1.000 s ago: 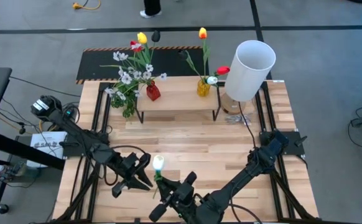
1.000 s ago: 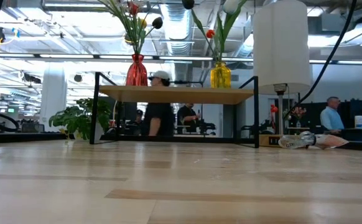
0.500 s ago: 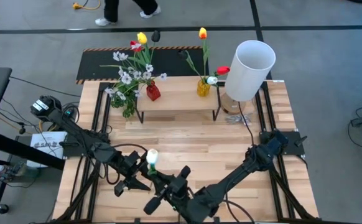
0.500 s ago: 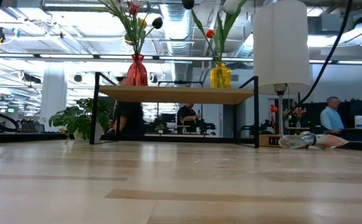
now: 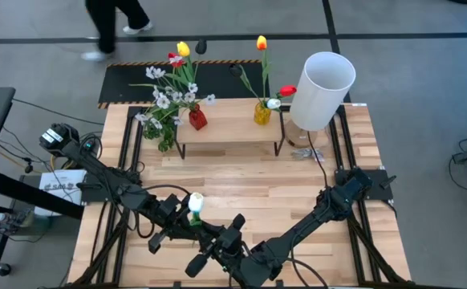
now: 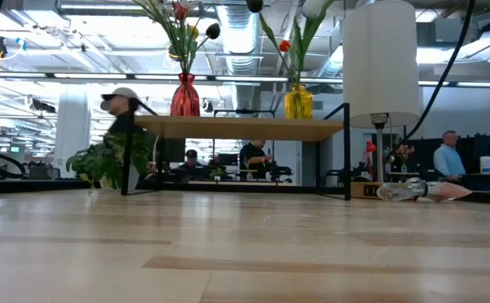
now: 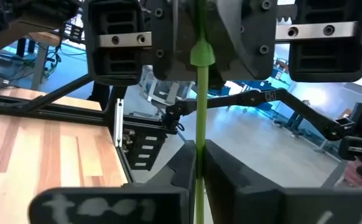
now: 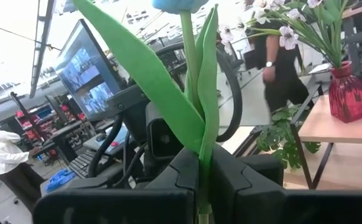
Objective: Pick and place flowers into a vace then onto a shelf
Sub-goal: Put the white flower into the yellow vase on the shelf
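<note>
Light slatted wood worktop (image 5: 241,181) sitting on a black frame, grey floor all round. The shelf (image 5: 229,120) is standing near the far edge, carrying a red vase (image 5: 196,119) toward its left end and a yellow vase (image 5: 262,112) toward its right, both holding flowers (image 5: 173,84). A white-shaded lamp (image 5: 322,79) is standing at the far right corner, with a crumpled wrapper (image 5: 304,152) lying just beside it. A bushy green potted plant is standing by the shelf's left leg. Beyond the worktop, an open workshop: ceiling ducts, screens, people sitting and standing at benches.

Both arms are meeting near the near edge, left of centre. The left gripper (image 5: 177,227) and the right gripper (image 5: 217,243) are both clenching on one white tulip (image 5: 194,201), its head pointing toward the shelf. In the left wrist view the green stem (image 7: 199,118) is running straight between that arm's closed jaws; in the right wrist view the right jaws are pinching stem and leaf (image 8: 153,81) together.

Against a second ago: the tulip is lying further left, and the left jaws, then standing off the stem, are now gripping it. A person (image 5: 109,24) on the floor past the far edge is walking leftward, now showing behind the shelf's left end in the low view.
</note>
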Robot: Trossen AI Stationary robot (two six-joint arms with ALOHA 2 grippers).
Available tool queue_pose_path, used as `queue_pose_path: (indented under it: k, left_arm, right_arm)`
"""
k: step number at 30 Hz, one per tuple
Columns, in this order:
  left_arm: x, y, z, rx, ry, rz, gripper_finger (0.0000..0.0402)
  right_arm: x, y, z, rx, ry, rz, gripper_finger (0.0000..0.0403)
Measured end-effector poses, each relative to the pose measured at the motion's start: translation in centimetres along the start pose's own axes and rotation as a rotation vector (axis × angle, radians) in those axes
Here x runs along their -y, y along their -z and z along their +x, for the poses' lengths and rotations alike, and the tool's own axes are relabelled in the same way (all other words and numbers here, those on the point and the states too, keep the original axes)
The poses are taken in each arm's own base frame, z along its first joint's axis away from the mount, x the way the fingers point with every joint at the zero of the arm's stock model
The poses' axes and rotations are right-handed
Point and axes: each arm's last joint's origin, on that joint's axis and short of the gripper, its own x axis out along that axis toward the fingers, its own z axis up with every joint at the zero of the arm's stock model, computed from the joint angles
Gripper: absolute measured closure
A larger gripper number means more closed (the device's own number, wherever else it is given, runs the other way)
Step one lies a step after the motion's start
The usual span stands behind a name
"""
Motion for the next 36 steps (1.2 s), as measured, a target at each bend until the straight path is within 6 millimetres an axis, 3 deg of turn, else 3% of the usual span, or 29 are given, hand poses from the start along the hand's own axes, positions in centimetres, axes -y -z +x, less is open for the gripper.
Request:
queue_pose_path:
  k: [8,18,26,31,36]
  left_arm:
    - [0.0,0.0,0.0,-0.002,0.003,0.000,0.0398]
    - [0.4,-0.6,-0.5,0.000,0.054,-0.006,0.0401]
    - [0.1,-1.4,-0.9,0.030,0.050,-0.038,0.0401]
    - [-0.1,-1.4,-0.8,0.022,0.050,-0.050,0.0401]
    - [-0.1,-1.2,-0.8,0.008,0.043,-0.072,0.0401]
  right_arm:
    - [-0.2,0.0,-0.5,-0.002,-0.011,0.009,0.0379]
    - [-1.3,-0.8,-4.9,-0.020,-0.110,0.149,0.0330]
    - [-1.9,-0.3,-6.9,-0.060,-0.232,0.105,0.0282]
    - [-2.2,0.9,-11.7,-0.178,-0.289,0.168,0.0287]
    - [-1.4,2.8,-17.1,-0.356,-0.318,0.297,0.0316]
